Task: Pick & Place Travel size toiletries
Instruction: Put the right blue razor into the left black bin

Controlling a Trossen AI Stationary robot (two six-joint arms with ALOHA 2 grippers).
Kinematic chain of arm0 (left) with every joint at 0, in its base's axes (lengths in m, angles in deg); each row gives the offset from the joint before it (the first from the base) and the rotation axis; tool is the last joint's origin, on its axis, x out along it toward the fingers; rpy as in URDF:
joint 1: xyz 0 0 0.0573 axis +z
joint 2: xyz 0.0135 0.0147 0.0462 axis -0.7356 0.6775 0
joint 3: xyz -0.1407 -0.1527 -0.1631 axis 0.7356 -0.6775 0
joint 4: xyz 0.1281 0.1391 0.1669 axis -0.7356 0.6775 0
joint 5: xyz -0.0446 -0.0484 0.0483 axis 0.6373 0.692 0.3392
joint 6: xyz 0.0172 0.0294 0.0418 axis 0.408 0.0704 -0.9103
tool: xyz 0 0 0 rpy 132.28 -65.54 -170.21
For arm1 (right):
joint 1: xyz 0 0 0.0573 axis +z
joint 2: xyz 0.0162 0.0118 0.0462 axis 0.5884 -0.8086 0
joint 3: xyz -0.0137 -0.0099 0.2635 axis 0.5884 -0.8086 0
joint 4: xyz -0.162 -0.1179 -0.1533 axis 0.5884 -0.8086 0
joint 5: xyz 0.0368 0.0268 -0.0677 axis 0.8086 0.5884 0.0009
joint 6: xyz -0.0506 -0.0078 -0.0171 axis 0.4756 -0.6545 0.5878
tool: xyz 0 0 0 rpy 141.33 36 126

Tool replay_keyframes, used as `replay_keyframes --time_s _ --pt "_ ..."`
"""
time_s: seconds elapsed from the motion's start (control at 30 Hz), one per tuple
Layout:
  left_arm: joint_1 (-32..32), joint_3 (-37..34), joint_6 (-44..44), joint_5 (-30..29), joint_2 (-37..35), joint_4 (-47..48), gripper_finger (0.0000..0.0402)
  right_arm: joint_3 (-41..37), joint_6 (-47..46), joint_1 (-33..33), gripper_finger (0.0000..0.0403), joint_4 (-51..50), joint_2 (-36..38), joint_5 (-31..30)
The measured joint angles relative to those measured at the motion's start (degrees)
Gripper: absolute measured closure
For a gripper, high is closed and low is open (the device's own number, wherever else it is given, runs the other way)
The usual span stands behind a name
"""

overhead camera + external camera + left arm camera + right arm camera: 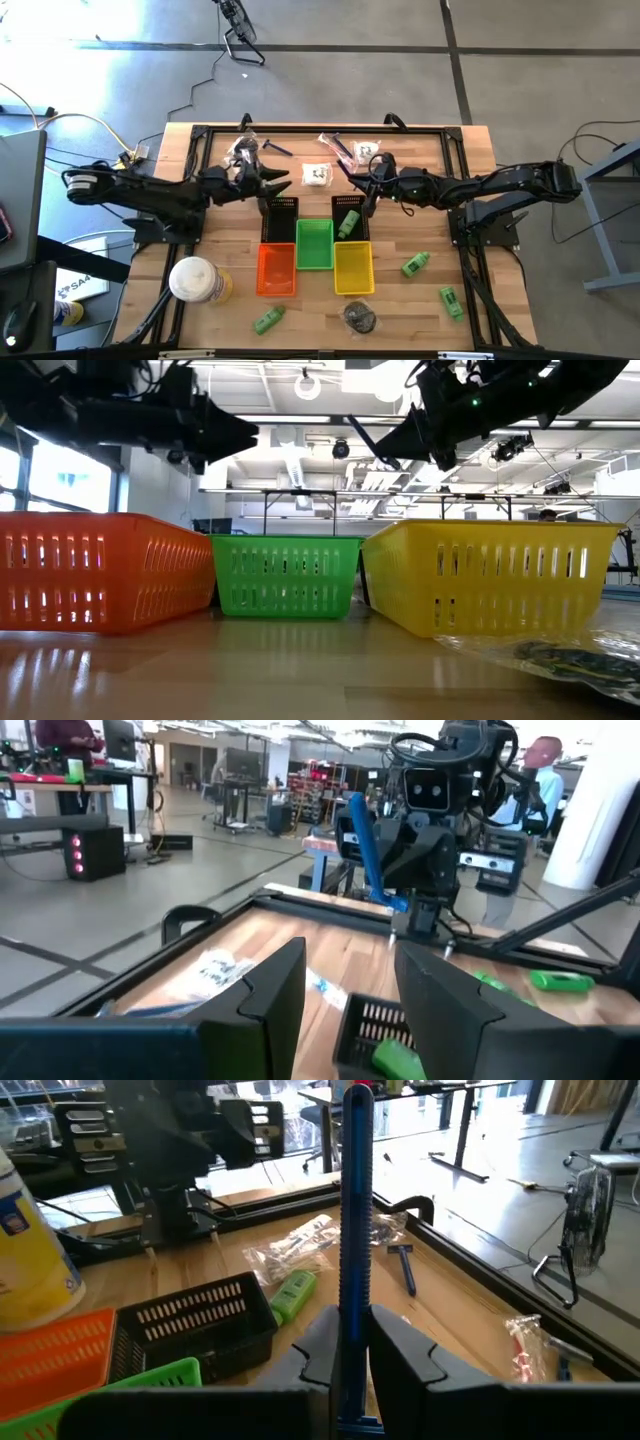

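Note:
My right gripper (350, 1365) is shut on a slim blue ridged stick (356, 1200) and hovers over the right black basket (350, 215), which holds a green tube (348, 223). The stick also shows in the left wrist view (368, 850). My left gripper (350, 1000) is open and empty, in the air beside the left black basket (283, 213). Clear-wrapped toiletries (317, 174) and a blue razor (276, 148) lie on the far part of the table. Green bottles (415, 264) lie near the near edge. My right gripper pinches the blue stick near its lower end (350, 1342) between the two fingers (402, 1348). The stick is lifted clear of the table. It juts up and away from the fingers at a slant, its long free part (360, 830) in the air.
Orange (277, 268), green (314, 243) and yellow (353, 268) baskets stand in a row near the table's middle. A round white-and-yellow container (197, 280) stands near left. A dark wrapped bundle (360, 317) lies by the near edge. A black frame (455, 150) borders the table.

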Motion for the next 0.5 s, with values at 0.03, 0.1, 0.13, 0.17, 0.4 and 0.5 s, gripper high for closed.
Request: replay_keyframes --time_s 0.03,0.1,0.13,0.17,0.4,0.5 --pt "0.0 0.9 0.0 0.0 0.8 0.0 0.0250 0.0 0.5 0.0 0.0370 0.9 0.0 0.2" --pt "0.0 2.6 0.0 0.1 2.2 0.0 0.0250 0.0 1.2 0.0 0.0370 2.6 0.0 1.7" --pt "0.0 3.4 0.0 0.3 2.9 0.0 0.0250 0.0 1.8 0.0 0.0370 3.4 0.0 2.5" --pt "0.0 4.1 -0.1 0.8 3.6 0.0 0.0250 0.0 2.1 0.0 0.0370 4.0 0.0 3.0" --pt "0.0 7.8 -1.3 5.7 5.7 0.0 0.0250 0.0 2.3 0.0 0.0370 5.2 0.0 4.8" --pt "0.7 8.7 -2.0 6.3 5.7 0.0 0.0250 0.0 2.3 0.0 0.0370 6.9 -1.1 5.9"
